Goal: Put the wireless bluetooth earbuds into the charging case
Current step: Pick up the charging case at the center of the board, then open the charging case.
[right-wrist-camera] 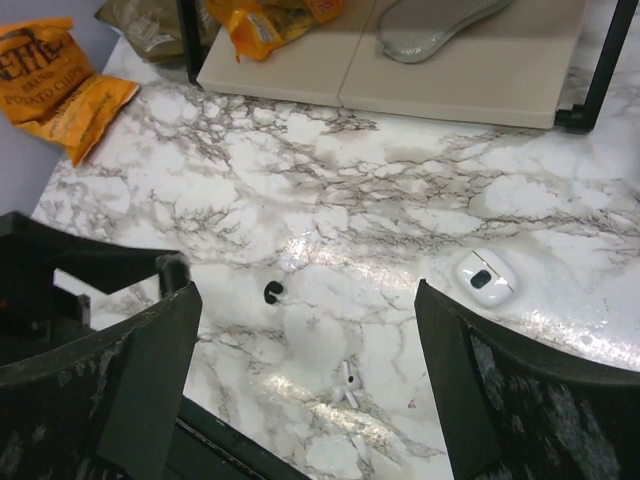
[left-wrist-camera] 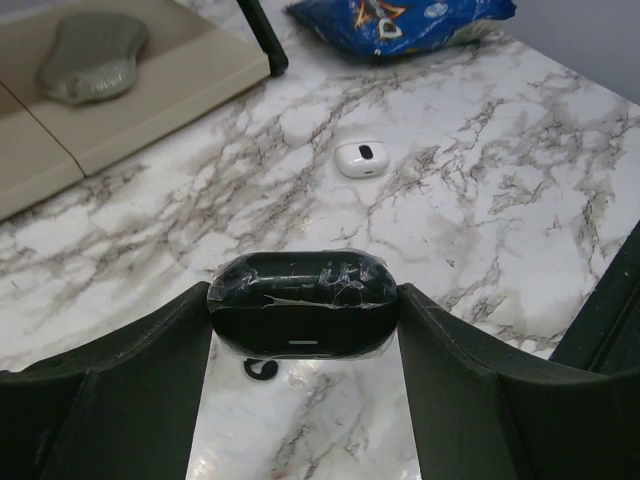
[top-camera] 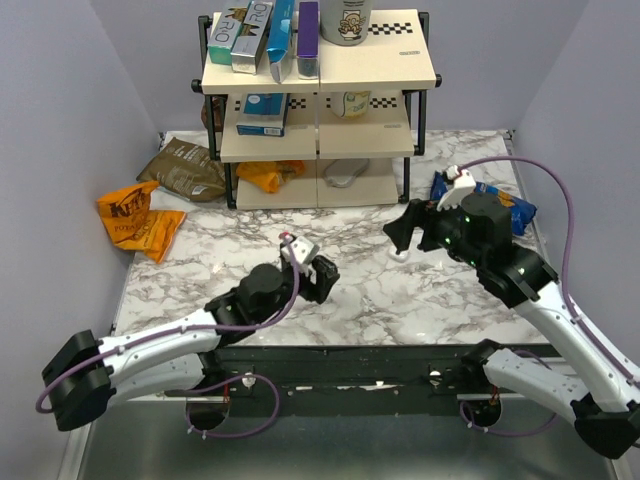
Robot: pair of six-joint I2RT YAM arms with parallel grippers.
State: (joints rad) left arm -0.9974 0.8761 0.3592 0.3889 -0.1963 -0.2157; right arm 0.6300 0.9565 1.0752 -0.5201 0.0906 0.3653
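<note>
The charging case [left-wrist-camera: 300, 305], a glossy black oval wrapped in clear film with its lid down, is clamped between the fingers of my left gripper [left-wrist-camera: 303, 312] well above the marble. In the top view the left gripper [top-camera: 320, 278] sits at the table's middle front. One black earbud [left-wrist-camera: 262, 368] lies on the table right under the case. The right wrist view shows the same earbud [right-wrist-camera: 273, 292], left of the midpoint of my right gripper [right-wrist-camera: 305, 300]. The right gripper [top-camera: 405, 235] hovers open and holds nothing. I see no other black earbud.
A white earbud case [right-wrist-camera: 485, 276] lies right of centre, and a white stemmed earbud [right-wrist-camera: 348, 383] near the front edge. A blue snack bag [top-camera: 500, 205] is at the right, orange [top-camera: 135, 215] and brown [top-camera: 185, 168] bags at the left. The shelf rack [top-camera: 320, 120] stands at the back.
</note>
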